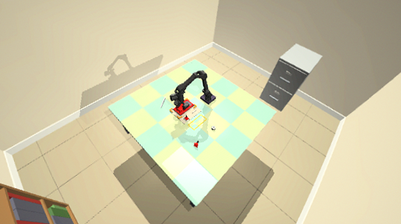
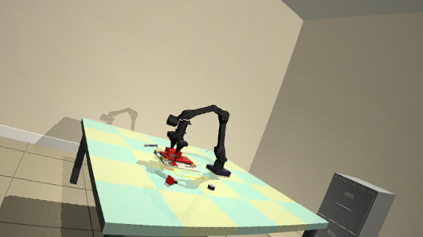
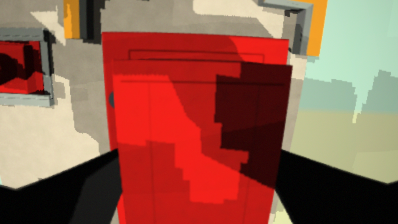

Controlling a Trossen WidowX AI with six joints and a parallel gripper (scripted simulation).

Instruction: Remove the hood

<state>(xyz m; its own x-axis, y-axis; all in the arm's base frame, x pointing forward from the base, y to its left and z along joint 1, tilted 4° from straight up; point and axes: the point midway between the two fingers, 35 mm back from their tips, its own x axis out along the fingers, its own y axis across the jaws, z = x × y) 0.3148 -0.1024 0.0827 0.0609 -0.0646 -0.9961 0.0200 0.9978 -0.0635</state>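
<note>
The gripper (image 1: pixel 182 106) (image 2: pixel 175 150) (image 3: pixel 200 152) points down over the toy car, shut on the hood. The hood (image 3: pixel 150 110) is a red panel between the two black fingers in the wrist view; it appears slightly raised over the car's red body (image 3: pixel 117 42) (image 2: pixel 187 159). In the top and exterior views the hood is small and partly hidden by the fingers. The marked area (image 1: pixel 201 124) (image 2: pixel 188 177) is a yellow outline on the table, beside the board under the car.
A cream board (image 1: pixel 194 113) with orange corners lies under the car. A red part (image 3: pixel 25 67) sits in a grey frame on it. Another red part (image 1: pixel 196 144) (image 2: pixel 169 180), a small black-and-white round part (image 1: pixel 213 128) (image 2: pixel 211 186) and a thin rod (image 1: pixel 163 102) (image 2: pixel 151 145) lie on the table.
</note>
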